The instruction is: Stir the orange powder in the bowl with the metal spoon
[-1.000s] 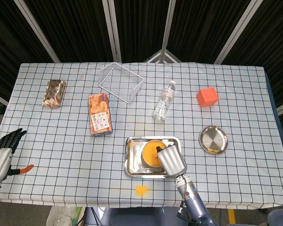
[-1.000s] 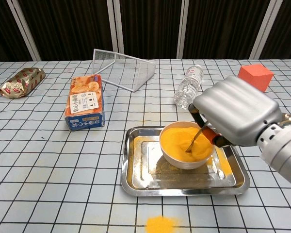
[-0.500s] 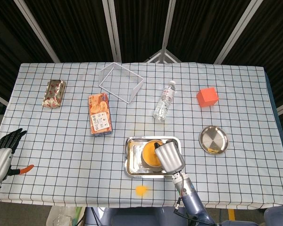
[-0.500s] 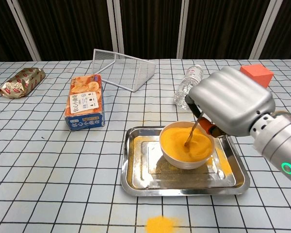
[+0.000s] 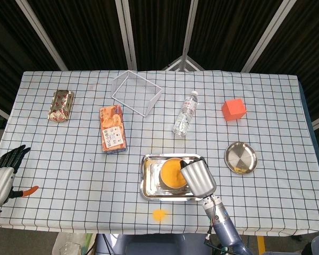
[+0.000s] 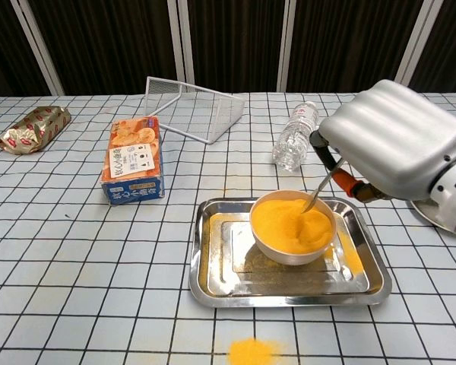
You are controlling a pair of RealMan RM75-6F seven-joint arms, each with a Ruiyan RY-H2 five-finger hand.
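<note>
The right hand (image 6: pixel 399 144) hovers over the near-right side of the steel tray (image 6: pixel 213 266), fingers wrapped around the handle of the metal spoon (image 6: pixel 319 192); the spoon slants down and to the left, its tip buried in the orange powder (image 6: pixel 289 222) near the right rim of the white bowl (image 6: pixel 289 251); the bowl sits in the middle of the tray, and the tray lies at the front centre of the checked tablecloth (image 5: pixel 69 159); from the head view the hand covers the bowl's right edge, so the grip itself is hidden there, but the chest view shows the handle running up into the closed fingers; the powder surface looks ridged and uneven, which I read as stirring well underway, not yet finished; what is left, by my judgement, is more passes through the bowl, then lifting the spoon out; some powder dusts the tray floor, and a small spilled heap (image 6: pixel 251 351) lies on the cloth just in front of the tray, so spillage is the risk to watch; the left hand (image 5: pixel 4 170) hovers over the far left table edge, fingers apart, holding nothing, well clear of the action.
</note>
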